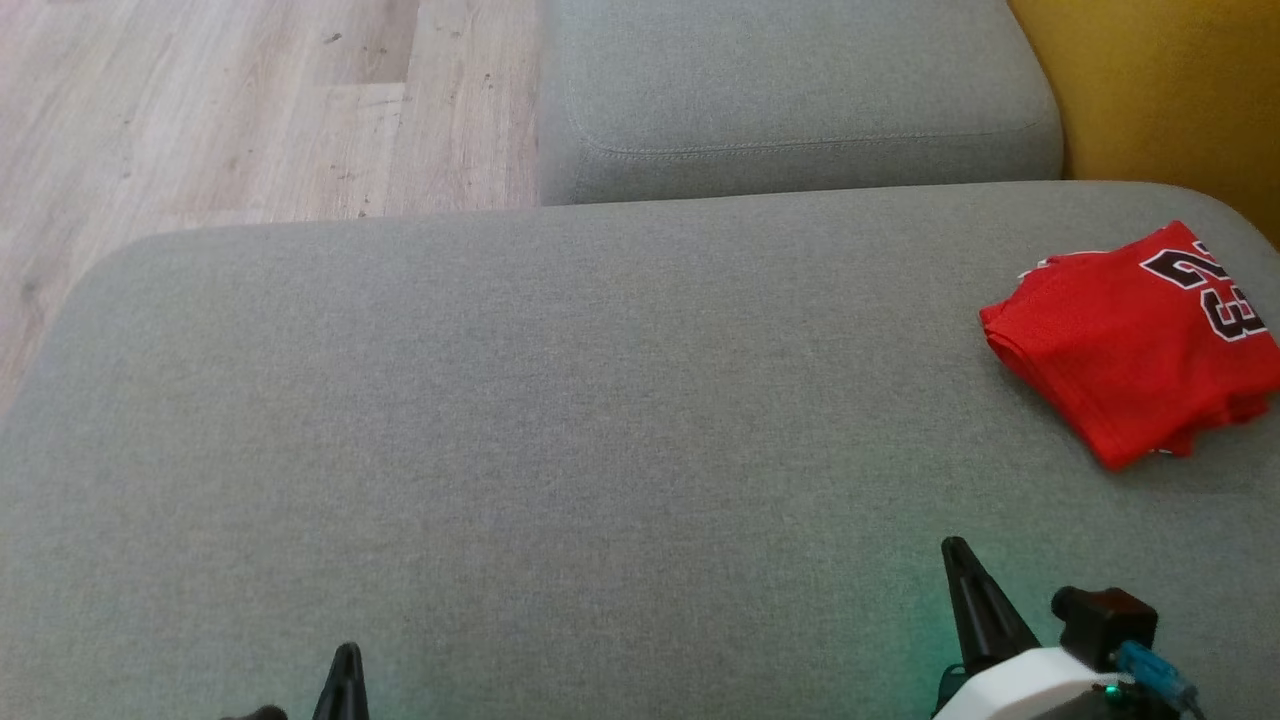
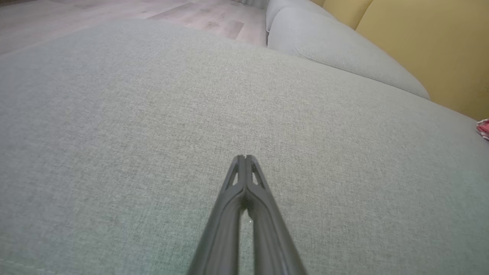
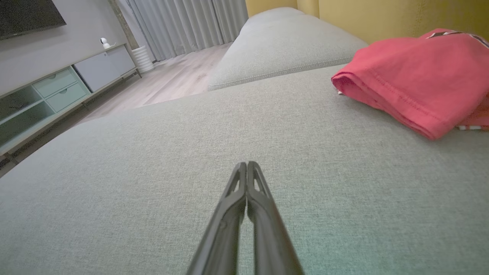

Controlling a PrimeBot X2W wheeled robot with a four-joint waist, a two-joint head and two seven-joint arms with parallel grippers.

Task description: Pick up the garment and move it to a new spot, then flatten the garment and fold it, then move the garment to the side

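A red jersey (image 1: 1130, 340) with black and white numbers lies folded in a compact bundle at the far right of the grey sofa cushion (image 1: 560, 400). In the right wrist view the jersey (image 3: 416, 80) sits ahead and to the right, its folded edge facing me. A sliver of the jersey (image 2: 483, 128) peeks in at the right edge of the left wrist view. My right gripper (image 1: 957, 548) rests near the front right, shut and empty, well short of the jersey. My left gripper (image 1: 347, 655) is at the lower left, also shut on nothing. Both pairs of fingertips (image 2: 245, 157) (image 3: 247, 164) are pressed together above bare cushion.
A second grey cushion (image 1: 790, 90) lies behind the first. A yellow backrest (image 1: 1170, 90) rises at the right. Wooden floor (image 1: 230, 110) lies beyond the cushion's left edge. A pale cabinet (image 3: 57, 91) and curtains (image 3: 183, 26) stand across the room.
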